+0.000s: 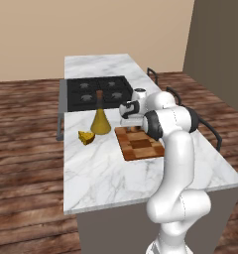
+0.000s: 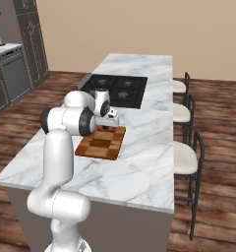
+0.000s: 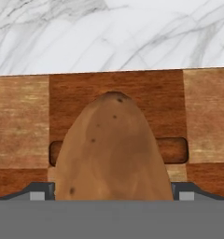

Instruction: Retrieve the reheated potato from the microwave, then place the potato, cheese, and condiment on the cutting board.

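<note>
The end effector is clamped on the potato, one finger tip showing at each flank of it in the hand view, and it hangs low over the far end of the cutting board, above the board's slotted handle hole. The potato looks just clear of the wood, though I cannot tell whether it touches.

The main risk, as I judge it, is the release. The potato is rounded and tapered, so if it is let go from any height it may roll off the board's far edge onto the marble desk (the handle end is close to that edge). Lowering too hard could instead press it into the wood and twist it between the fingers.

The cheese and the condiment stand just left of the board, near each other. A wide swing of the arm towards them could topple the tall bottle, and a potato parked mid-board would leave little room for both.
</note>
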